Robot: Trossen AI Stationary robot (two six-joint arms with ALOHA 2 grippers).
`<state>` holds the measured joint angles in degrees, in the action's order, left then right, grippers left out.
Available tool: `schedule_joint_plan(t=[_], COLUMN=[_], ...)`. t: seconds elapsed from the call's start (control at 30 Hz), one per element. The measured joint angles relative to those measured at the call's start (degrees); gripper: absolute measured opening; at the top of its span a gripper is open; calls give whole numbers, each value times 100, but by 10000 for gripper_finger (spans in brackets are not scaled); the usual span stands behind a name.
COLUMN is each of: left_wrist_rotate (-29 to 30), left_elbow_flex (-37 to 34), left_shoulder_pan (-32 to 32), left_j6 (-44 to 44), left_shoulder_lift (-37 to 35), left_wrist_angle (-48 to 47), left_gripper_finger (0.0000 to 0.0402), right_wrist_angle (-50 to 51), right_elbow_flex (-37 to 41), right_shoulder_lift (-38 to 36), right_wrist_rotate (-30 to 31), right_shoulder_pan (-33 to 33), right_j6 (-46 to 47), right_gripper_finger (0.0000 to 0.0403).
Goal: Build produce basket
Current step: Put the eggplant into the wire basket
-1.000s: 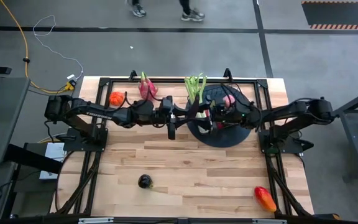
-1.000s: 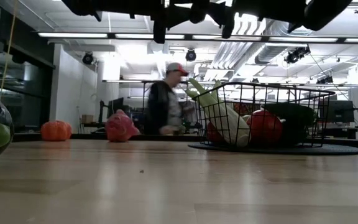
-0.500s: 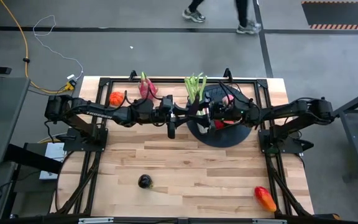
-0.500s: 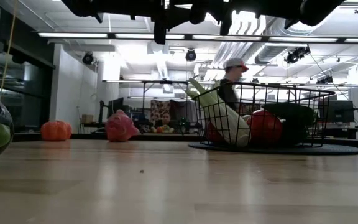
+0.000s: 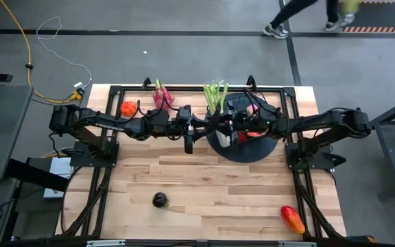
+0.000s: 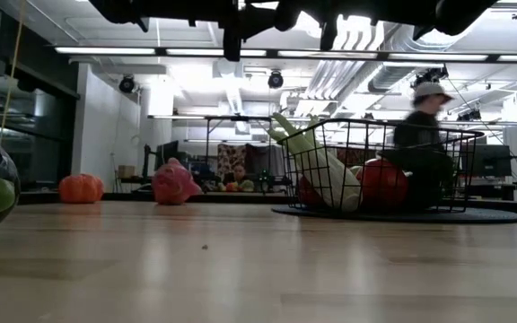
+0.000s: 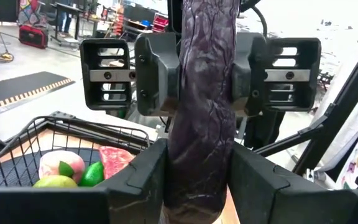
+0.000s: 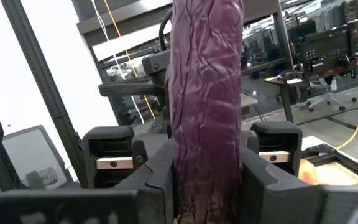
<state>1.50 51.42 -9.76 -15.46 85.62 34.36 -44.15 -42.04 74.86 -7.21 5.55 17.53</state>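
Observation:
The purple eggplant [image 7: 201, 106] hangs in mid-air between both grippers, which face each other above the left edge of the black wire basket [image 5: 266, 118]. My left gripper [image 5: 208, 125] and my right gripper [image 5: 226, 127] are both shut on it. The basket stands on a dark round mat [image 5: 245, 152] and holds the celery [image 5: 216, 96], whose leafy end sticks out over its far rim. It also holds a red fruit [image 6: 382, 184], a peach-coloured fruit [image 7: 58, 165], green fruits [image 7: 92, 174] and a watermelon slice [image 7: 124, 160]. My left gripper pinches the eggplant's wrinkled body [image 7: 197, 186] between its two fingers [image 7: 143, 180], which lie across it. It comes level from the table's left. The eggplant is lifted clear of the table. My right gripper pinches the same eggplant [image 8: 207, 168] a little farther along, its fingers [image 8: 263, 180] across it. It comes level from the table's right, opposite the left gripper [image 8: 207, 146].
A pink dragon fruit [image 5: 161, 97] and an orange-red round fruit [image 5: 129, 108] lie at the far left of the table. A dark round fruit [image 5: 160, 200] lies near the front, a red-orange mango [image 5: 292, 218] at the near right corner. A person [image 6: 424, 135] walks behind the table.
My right gripper has closed on the eggplant. The eggplant stays lifted between them. A person behind the table has walked from left to right.

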Motion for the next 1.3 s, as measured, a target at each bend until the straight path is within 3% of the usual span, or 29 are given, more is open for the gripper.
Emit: schedule_joint_plan(t=[0.23,0.47,0.7,0.87,1.0,1.13,1.3], left_wrist_rotate=[-251,-380,-348,-354,-271,168,413], left_elbow_flex=[0,0,0,-5,-522,-1193,-1338], left_shoulder_pan=[-110,-429,-723,-733,-662,-663,-723], left_j6=[26,557,968,967,719,522,735], left_shoulder_lift=[-410,-1848,-3110,-3675,-4074,-4564,-5047], left_wrist_angle=[-407,-2177,-3218,-3760,-3456,-2866,-2995], left_gripper_finger=[207,256,255,253,253,252,252], right_wrist_angle=[719,2796,4310,4788,4785,4784,4781], right_elbow_flex=[0,-2,0,0,0,0,0], right_shoulder_lift=[-544,-1687,-2695,-3135,-3270,-3260,-3248], right_wrist_rotate=[-139,-154,44,400,418,418,420], right_shoulder_pan=[262,543,609,609,609,609,609], right_j6=[-226,-804,-1038,-1202,-1259,-1265,-1311], right_gripper_finger=[107,104,104,103,103,103,103])
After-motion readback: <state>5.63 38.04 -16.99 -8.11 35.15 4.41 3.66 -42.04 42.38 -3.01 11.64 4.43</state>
